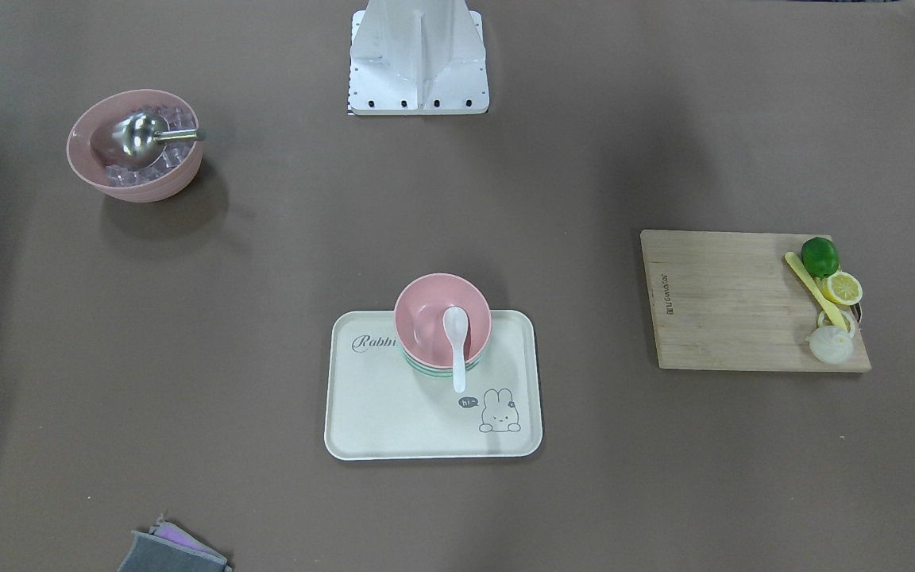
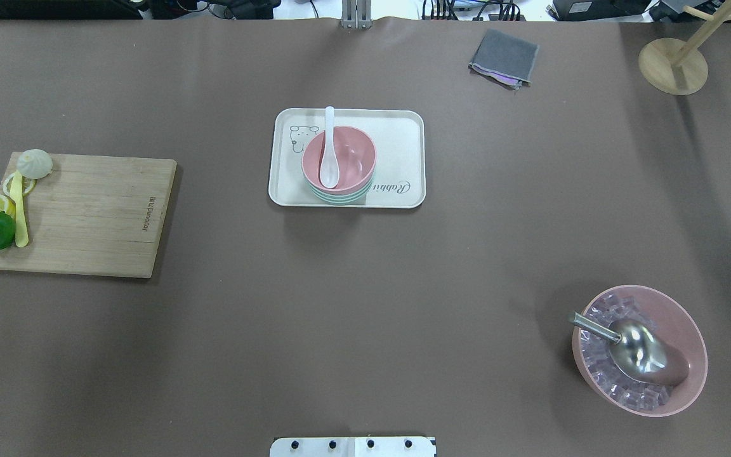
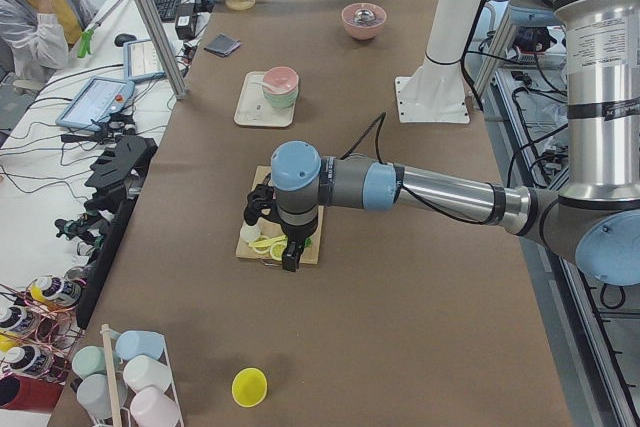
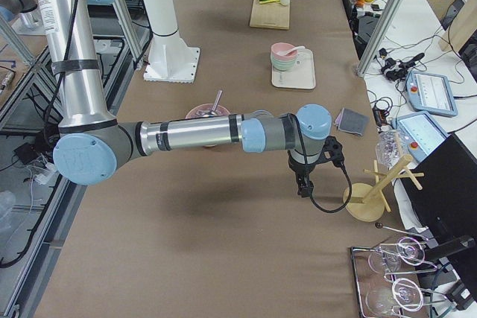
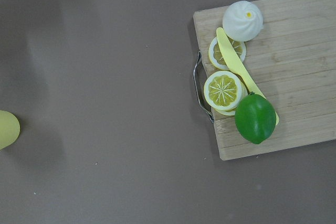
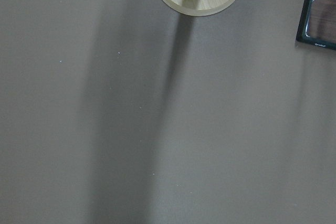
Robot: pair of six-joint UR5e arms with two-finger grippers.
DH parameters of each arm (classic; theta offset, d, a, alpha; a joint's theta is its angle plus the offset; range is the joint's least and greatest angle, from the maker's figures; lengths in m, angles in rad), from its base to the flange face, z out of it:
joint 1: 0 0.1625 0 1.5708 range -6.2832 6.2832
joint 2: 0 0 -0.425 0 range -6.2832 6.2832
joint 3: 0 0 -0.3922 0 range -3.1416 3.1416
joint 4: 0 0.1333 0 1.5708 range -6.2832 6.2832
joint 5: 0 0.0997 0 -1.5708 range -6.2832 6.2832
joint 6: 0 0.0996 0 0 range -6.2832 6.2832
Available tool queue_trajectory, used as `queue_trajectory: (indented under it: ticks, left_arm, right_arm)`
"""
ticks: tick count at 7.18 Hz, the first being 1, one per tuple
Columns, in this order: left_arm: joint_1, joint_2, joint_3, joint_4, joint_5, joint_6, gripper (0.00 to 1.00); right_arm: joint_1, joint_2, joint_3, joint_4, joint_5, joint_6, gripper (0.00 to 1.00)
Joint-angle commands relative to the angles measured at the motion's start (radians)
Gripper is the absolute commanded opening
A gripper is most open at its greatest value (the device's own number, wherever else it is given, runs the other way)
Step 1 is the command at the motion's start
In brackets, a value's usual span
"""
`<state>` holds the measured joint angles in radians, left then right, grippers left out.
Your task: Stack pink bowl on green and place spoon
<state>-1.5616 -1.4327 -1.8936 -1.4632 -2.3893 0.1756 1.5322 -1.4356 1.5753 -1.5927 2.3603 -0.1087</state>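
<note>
The pink bowl (image 1: 424,316) sits stacked on the green bowl (image 1: 432,370) on the cream rabbit tray (image 1: 370,413). The white spoon (image 1: 456,342) lies in the pink bowl with its handle over the rim. The overhead view shows the same stack: pink bowl (image 2: 351,155), green bowl (image 2: 340,194), spoon (image 2: 329,155). My left gripper (image 3: 288,257) hangs above the cutting board's end, far from the tray. My right gripper (image 4: 304,190) hangs over bare table near the wooden stand. Both show only in side views, so I cannot tell whether they are open or shut.
A second pink bowl (image 2: 686,327) holds ice cubes and a metal scoop (image 2: 632,346). A wooden cutting board (image 2: 99,216) carries a lime (image 5: 255,118), lemon slices, a yellow knife and a white bun. A grey cloth (image 2: 504,57) and a wooden stand (image 2: 673,63) lie at the far side.
</note>
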Motion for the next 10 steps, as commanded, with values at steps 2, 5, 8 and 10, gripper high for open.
queue_trajectory:
  ticks: [2, 5, 8, 10]
  left_arm:
    - [-0.081, 0.001, 0.02, -0.002, -0.082, 0.001, 0.98]
    - [-0.189, 0.0, 0.051, -0.006, -0.079, 0.004, 0.98]
    - [-0.192, 0.001, 0.07, -0.006, -0.079, 0.002, 0.98]
    - [-0.19, 0.0, 0.071, -0.006, -0.074, 0.002, 0.98]
  right_arm:
    - [-0.001, -0.032, -0.009, 0.008, 0.004, 0.01, 1.0]
    - [-0.013, -0.035, -0.017, 0.011, 0.01, 0.01, 1.0]
    - [-0.014, -0.04, 0.002, 0.011, 0.004, 0.01, 1.0]
    - [-0.014, -0.039, 0.002, 0.013, 0.004, 0.01, 1.0]
